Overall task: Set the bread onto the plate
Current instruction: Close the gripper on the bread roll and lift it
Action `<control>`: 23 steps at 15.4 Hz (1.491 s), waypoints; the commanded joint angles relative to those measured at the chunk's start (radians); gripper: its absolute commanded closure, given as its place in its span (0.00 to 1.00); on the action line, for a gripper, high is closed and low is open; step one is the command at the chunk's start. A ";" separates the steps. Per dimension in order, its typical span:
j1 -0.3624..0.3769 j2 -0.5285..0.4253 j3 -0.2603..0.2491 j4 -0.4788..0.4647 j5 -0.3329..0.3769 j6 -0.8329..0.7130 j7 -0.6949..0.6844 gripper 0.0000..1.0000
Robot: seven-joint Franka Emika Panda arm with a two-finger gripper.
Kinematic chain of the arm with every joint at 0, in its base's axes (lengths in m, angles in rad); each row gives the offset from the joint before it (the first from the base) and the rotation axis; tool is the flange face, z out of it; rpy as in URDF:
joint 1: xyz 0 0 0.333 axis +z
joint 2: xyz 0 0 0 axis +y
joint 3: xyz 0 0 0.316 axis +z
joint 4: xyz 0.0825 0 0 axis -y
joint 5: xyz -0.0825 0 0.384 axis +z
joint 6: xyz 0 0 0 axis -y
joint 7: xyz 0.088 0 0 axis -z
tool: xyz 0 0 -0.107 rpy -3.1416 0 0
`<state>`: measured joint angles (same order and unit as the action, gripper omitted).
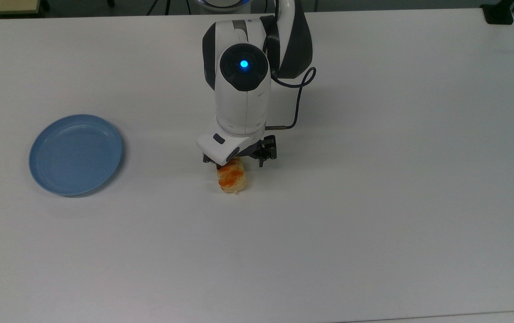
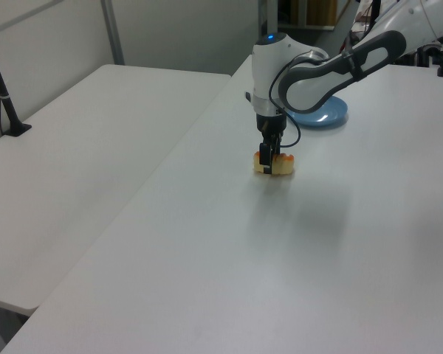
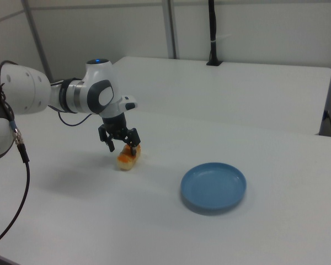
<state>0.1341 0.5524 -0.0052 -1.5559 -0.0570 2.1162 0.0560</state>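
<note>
**Bread not yet lifted**

I see the gripper (image 3: 123,146) low over the bread (image 1: 233,179), fingers spread either side of it. The bread lies on the table (image 1: 373,224), well apart from the plate (image 1: 76,154). Grasp, carry and placement all remain.

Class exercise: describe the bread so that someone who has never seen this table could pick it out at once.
Start at the wide white table and follow the white robot arm down to its gripper. Just beneath it lies the bread, a small oblong pale-yellow bun. Its orange-brown top marks set it apart from the round light-blue plate, which sits apart toward the top view's left.
</note>
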 commanded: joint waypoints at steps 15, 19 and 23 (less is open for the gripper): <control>-0.007 0.032 -0.016 -0.006 -0.011 0.002 -0.004 0.50; -0.013 0.006 -0.016 -0.004 -0.009 -0.012 -0.005 0.66; -0.065 -0.055 -0.018 0.022 -0.014 -0.123 -0.076 0.66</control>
<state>0.1051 0.5689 -0.0162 -1.5351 -0.0584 2.0909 0.0532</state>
